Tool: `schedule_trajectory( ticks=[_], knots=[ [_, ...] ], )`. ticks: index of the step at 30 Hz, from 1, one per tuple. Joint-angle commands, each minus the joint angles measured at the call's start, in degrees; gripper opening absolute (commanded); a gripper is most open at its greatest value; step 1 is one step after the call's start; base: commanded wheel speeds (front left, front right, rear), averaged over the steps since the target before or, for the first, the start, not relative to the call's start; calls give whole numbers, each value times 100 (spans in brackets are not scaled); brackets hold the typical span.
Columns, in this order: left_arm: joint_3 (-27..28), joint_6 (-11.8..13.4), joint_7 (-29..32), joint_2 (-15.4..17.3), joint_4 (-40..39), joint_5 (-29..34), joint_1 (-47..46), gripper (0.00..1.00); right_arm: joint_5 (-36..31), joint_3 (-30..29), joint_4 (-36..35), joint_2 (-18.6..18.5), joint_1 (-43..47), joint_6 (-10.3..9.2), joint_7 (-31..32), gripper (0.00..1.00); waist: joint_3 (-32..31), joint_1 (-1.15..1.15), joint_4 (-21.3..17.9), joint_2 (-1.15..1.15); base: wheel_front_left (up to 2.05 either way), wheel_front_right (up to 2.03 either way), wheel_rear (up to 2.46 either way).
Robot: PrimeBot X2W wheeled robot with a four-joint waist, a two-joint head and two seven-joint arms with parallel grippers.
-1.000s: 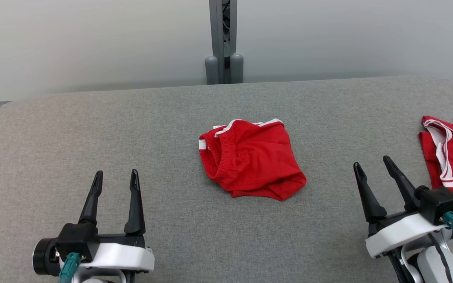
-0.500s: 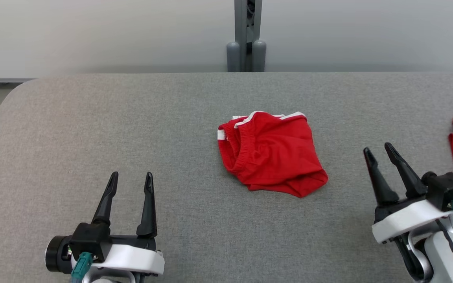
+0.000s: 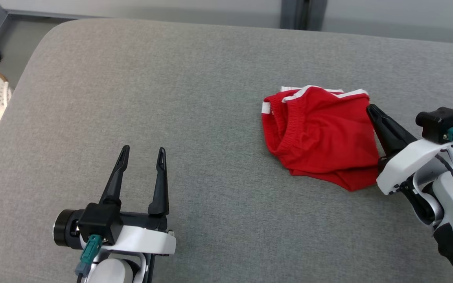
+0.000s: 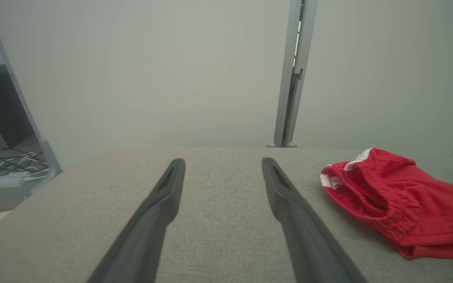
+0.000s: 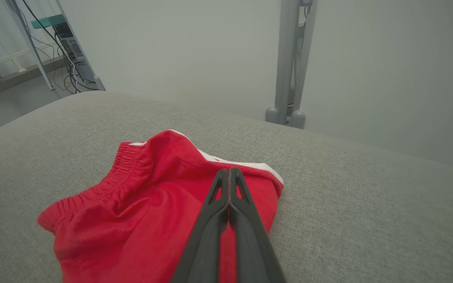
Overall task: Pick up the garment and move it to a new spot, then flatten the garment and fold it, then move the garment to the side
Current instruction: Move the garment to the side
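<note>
Red garment [image 3: 321, 137] is seen crumpled on the grey worktop [image 3: 151, 86], right of centre in the head view. Right gripper [image 3: 369, 107] fingers are pressed together, tips laid at the garment's white-trimmed right edge; pinched fabric cannot be confirmed. Left gripper [image 3: 143, 150] fingers are spread wide, holding nothing, well apart from the garment.

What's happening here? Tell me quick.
The robot is working on the red shorts, which lie crumpled on the grey table. Its right pincer is shut at their right edge; whether it has pinched cloth is unclear. The left pincer is open over bare table, apart from the shorts.
</note>
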Motion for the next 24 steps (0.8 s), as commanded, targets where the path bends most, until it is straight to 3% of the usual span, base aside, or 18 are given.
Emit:
schedule_trajectory(
  ticks=[1,11,24],
  knots=[
    [-6,42,-17,18,-20,-46,-109,100,75,77,84,-87,-120,2,38,0,220,0,260,0,0,0,0],
    [-321,200,-17,16,-55,-201,-175,100,681,754,1031,-572,-966,2,-9,0,523,0,801,0,0,0,0],
    [-490,303,-17,18,-103,-218,-237,100,1151,1367,1828,-454,-1518,2,-193,0,668,0,922,0,0,0,0]
  ],
)
